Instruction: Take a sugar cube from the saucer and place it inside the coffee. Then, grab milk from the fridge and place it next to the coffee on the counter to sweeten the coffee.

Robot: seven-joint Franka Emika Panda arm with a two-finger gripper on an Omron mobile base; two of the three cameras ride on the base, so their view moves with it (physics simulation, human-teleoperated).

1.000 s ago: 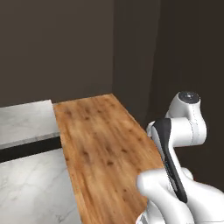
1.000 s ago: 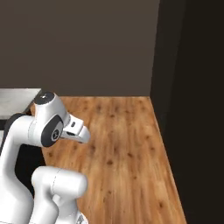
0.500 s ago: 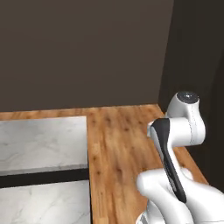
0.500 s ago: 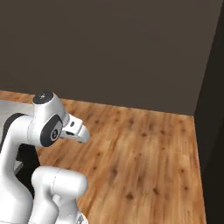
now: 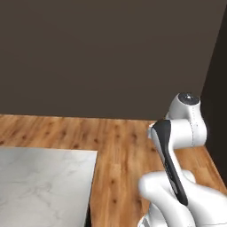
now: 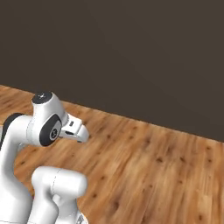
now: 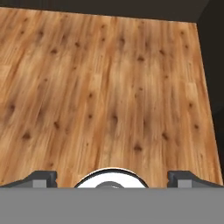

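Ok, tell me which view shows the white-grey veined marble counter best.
The left base view: the white-grey veined marble counter fills its lower left, beside the wooden floor. The right base view and hand view look at floor instead.

the wooden floor (image 7: 109, 87) lies bare ahead of the pincer (image 7: 112, 177), whose tips stand wide apart with nothing between them, so there is free room forward and to both sides. a dark wall (image 6: 131, 52) closes off the far edge of the floor. in the left base view the marble surface (image 5: 40, 186) juts in at lower left (its top bare), and a darker upright panel (image 5: 217, 88) bounds the right side.
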